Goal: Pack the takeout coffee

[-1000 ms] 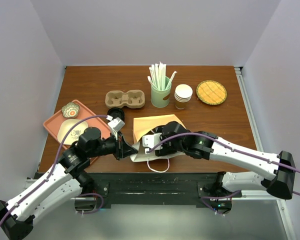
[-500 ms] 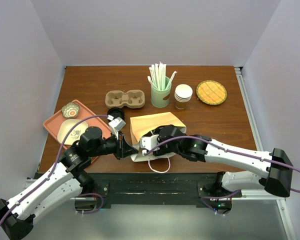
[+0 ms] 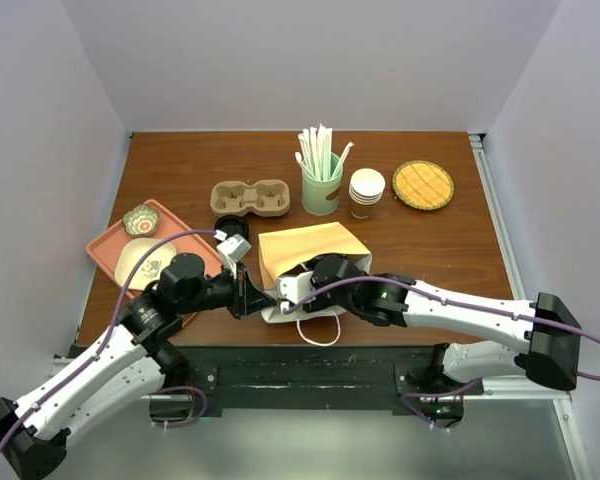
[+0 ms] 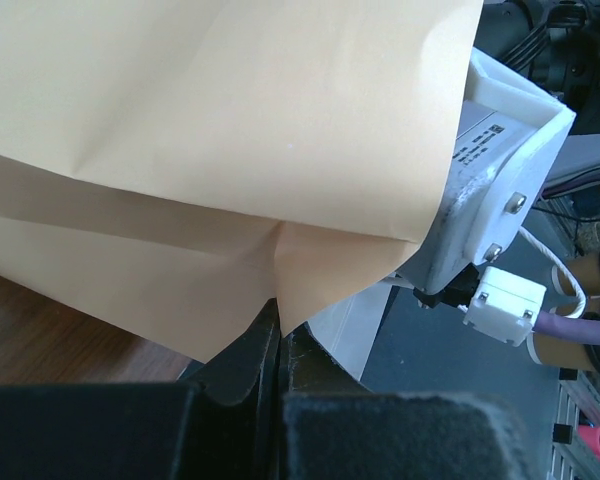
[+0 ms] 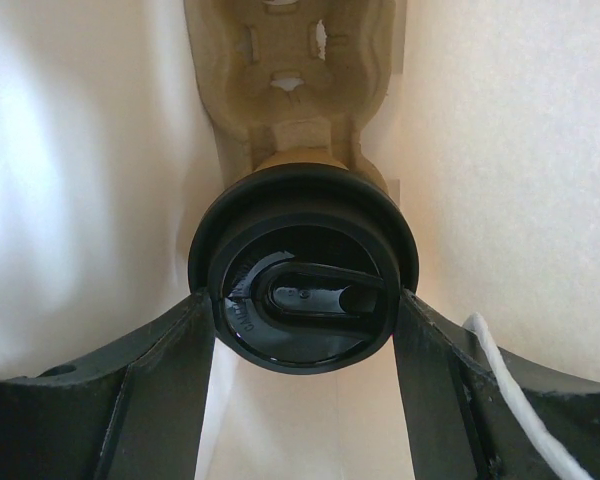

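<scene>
Brown wooden counter, near edge: left gripper pinches the tan paper bag; right gripper, inside it, clamps the small brownish paper cup with black lid.

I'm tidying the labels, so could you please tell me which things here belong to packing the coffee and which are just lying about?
In use: coffee, bag, carrier inside bag, right gripper holding coffee, left gripper pinching bag.
Lying about: empty carrier, straw cup, cup stack, loose lid, tray, woven mat.
</scene>
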Robot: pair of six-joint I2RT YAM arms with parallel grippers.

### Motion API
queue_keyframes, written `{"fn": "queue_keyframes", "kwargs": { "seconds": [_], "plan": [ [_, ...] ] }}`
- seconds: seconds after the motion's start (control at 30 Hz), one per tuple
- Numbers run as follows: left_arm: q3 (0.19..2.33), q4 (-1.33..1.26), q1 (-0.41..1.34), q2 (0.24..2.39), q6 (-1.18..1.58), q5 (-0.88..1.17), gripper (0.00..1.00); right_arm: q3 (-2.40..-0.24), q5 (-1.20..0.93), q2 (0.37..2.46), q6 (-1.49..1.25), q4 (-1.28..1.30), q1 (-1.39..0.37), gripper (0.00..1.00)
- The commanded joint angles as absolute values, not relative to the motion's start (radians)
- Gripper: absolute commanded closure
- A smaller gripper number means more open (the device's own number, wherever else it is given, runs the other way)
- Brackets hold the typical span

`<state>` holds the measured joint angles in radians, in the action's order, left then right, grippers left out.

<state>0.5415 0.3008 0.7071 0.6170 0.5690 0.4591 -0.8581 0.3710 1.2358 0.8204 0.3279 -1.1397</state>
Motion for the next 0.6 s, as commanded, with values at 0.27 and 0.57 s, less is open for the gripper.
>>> {"fn": "queue_keyframes", "kwargs": {
  "seconds": [0.27,0.57],
  "plan": [
    [0.540,0.276,0.712,0.609,0.589,0.506,1.00,-0.833,0.457,1.124,0.854,0.364,-1.137,0.68],
    [0.540,0.272,0.712,0.614,0.583,0.514,1.00,-0.851,0.400,1.118,0.847,0.452,-1.138,0.67]
  ]
}}
